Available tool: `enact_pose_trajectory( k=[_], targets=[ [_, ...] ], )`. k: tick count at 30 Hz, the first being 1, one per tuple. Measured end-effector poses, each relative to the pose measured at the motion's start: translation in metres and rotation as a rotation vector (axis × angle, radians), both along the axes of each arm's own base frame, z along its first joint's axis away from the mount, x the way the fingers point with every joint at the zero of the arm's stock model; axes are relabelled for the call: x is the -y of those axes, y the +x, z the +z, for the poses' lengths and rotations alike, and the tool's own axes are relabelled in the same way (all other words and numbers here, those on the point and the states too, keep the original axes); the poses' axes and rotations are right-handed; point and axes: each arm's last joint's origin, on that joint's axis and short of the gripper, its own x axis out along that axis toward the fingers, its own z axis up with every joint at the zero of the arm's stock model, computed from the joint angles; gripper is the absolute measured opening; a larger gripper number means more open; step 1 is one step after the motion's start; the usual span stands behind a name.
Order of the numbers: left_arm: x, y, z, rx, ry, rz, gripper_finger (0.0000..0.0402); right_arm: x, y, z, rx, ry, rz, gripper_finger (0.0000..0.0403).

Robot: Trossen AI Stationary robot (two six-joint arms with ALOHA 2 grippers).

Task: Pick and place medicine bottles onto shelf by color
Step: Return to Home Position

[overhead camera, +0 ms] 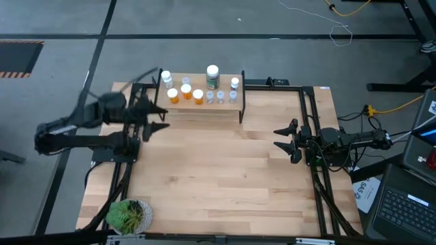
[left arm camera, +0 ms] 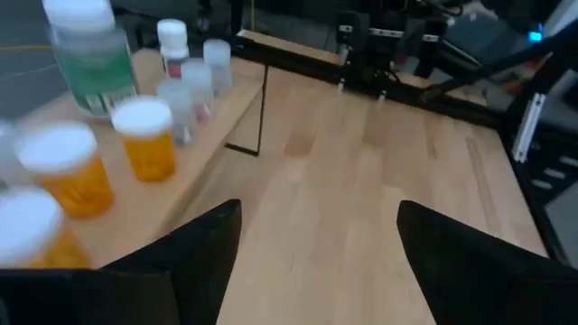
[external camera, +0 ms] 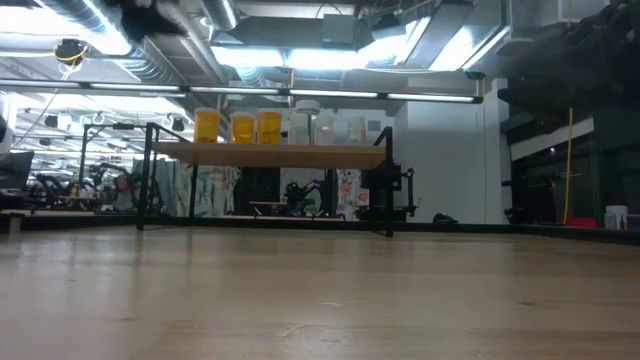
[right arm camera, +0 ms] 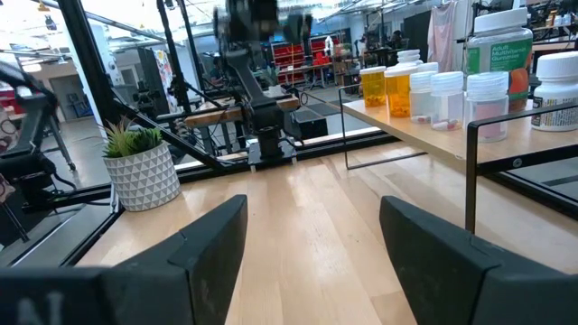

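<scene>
The shelf (overhead camera: 204, 105) stands at the table's far edge, left of the middle. On it stand three orange bottles with white caps (overhead camera: 186, 92), a larger greenish bottle with a white cap (overhead camera: 212, 76), a white bottle (overhead camera: 166, 78) and several tiny clear ones (overhead camera: 220, 97). The low view shows the bottles in a row on the shelf board (external camera: 270, 153). My left gripper (overhead camera: 162, 120) is open and empty just off the shelf's left end; its wrist view (left arm camera: 321, 244) shows the orange bottles (left arm camera: 149, 135) close by. My right gripper (overhead camera: 277, 138) is open and empty over the table's right side.
A green potted plant (overhead camera: 129, 214) stands at the table's near left corner. Black frame rails (overhead camera: 310, 129) run along the table's right and far sides. A laptop (overhead camera: 409, 204) lies off the table at the right. Bare tabletop (overhead camera: 218, 170) lies between the arms.
</scene>
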Motion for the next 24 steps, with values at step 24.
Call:
enact_pose_trajectory(
  k=[24],
  targets=[
    [0.010, 0.005, -0.170, 0.289, 0.097, 0.032, 0.0292, 0.000, 0.000, 0.000, 0.000, 0.000, 0.000, 0.0255]
  ],
)
